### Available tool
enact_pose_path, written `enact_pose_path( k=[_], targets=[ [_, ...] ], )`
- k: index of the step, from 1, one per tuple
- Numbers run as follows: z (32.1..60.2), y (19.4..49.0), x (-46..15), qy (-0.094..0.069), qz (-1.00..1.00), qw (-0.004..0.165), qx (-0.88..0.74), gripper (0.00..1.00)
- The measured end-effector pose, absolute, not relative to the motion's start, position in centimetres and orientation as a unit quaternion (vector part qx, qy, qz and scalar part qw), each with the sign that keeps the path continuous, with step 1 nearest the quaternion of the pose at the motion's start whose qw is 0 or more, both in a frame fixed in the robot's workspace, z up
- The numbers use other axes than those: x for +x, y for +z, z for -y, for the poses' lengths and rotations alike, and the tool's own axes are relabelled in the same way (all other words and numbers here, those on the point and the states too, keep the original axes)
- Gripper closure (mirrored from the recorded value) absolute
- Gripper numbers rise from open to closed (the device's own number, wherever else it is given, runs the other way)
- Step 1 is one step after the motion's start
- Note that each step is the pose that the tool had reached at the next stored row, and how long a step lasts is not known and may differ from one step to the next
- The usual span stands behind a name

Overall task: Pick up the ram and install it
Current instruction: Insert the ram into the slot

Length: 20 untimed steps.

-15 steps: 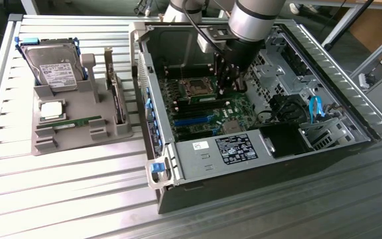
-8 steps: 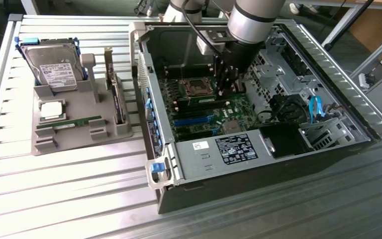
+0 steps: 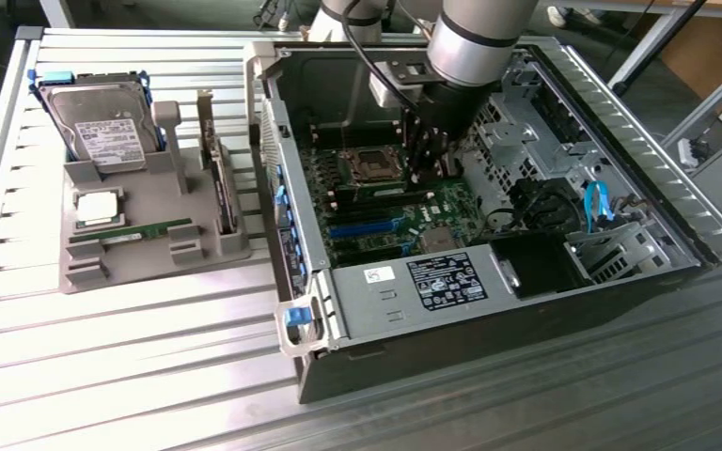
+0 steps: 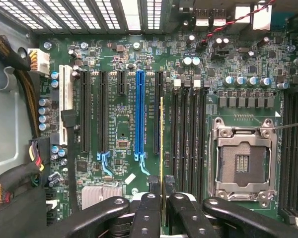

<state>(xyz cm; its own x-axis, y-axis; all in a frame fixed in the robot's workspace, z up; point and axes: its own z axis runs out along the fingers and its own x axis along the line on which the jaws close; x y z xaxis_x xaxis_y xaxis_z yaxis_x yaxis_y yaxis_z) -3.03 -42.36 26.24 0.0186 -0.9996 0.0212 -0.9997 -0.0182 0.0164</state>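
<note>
ram (image 4: 161, 144): one, sitting edge-on between the fingertips and reaching straight ahead of the gripper (image 4: 161, 187) | grip: fingers pinching its near end, likely so the contact edge is pointing down at the board | memory slots (image 4: 186, 134): four black ones lying just beside the held stick | spare stick (image 3: 129, 234): one, lying well away from the gripper on the grey holder (image 3: 166, 202)

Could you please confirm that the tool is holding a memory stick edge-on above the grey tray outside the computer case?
Not quite. The tool is holding the memory stick edge-on, but above the motherboard inside the computer case, next to the black memory slots, not above the grey tray. The wrist view shows this.
</note>
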Motion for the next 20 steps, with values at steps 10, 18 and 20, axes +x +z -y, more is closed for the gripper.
enact_pose_path(
  k=[10, 18, 20],
  targets=[
    [42.4, 25.7, -3.8, 0.002, 0.701, 0.013, 0.714, 0.88],
    [42.3, 25.2, -4.1, 0.002, 0.701, 0.013, 0.713, 0.88],
    [42.3, 25.1, -4.1, 0.002, 0.701, 0.013, 0.713, 0.88]
  ],
)
